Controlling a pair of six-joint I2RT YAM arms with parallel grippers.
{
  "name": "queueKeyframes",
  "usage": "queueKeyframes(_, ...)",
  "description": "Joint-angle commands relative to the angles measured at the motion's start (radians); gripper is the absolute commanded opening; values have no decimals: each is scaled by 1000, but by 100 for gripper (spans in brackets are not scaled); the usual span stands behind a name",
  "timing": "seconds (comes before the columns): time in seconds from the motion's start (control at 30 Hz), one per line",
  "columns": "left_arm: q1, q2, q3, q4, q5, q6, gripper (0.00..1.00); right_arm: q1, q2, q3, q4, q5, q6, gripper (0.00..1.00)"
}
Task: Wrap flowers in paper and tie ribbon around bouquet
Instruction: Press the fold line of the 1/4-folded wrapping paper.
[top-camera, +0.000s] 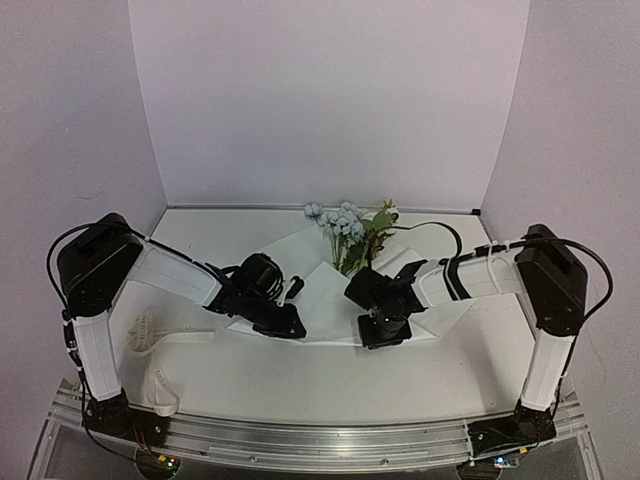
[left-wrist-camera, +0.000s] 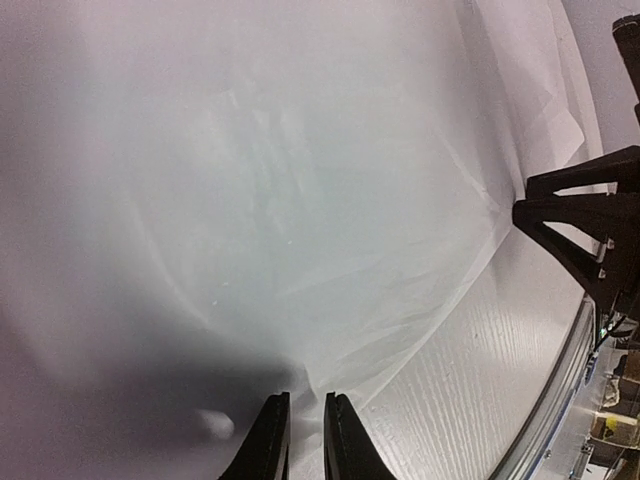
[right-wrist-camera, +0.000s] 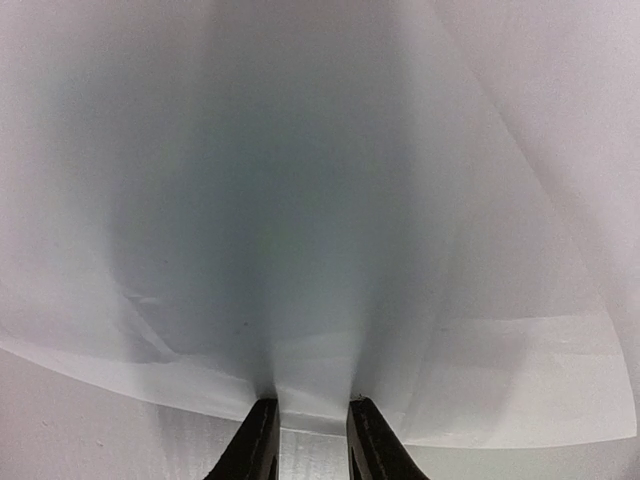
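Paper not nipped by left pincer or right pincer, ribbon print illegible

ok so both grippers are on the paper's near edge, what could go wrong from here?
1. The left gripper and right gripper have yet to pinch the near edge of the thin paper; pulling unevenly may tear it or let it slip out.
2. The flowers lie loose at the paper's far end; lifting the near edge could slide them off.
3. The ribbon trails by the left arm and might snag.
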Motion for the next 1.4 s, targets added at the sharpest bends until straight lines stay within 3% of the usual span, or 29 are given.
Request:
queueKeyframes(0.0, 41, -53, -72, -86, -76, -28, 14, -18, -28, -31, -53, 21, 27, 23)
queueKeyframes(0.4, 129, -173, -251, -113, -171, -117, 13, -40, -44, -50, -33, -20, 52, 23)
queueKeyframes(0.77, 153, -240, -362, -205, -360, -273, 14, -54, -59, -74, -3, -47, 71, 23)
queueKeyframes(0.9, 159, -260, -399, -205, -393, -324, 11, -59, -73, -95, 20, -54, 83, 23)
queueKeyframes(1.07, 159, -248, -410, -206, -428, -344, 1, -72, -103, -124, 48, -72, 98, 24)
queueKeyframes(1.37, 158, -232, -408, -202, -427, -347, 0, -116, -217, -240, 134, -99, 166, 26)
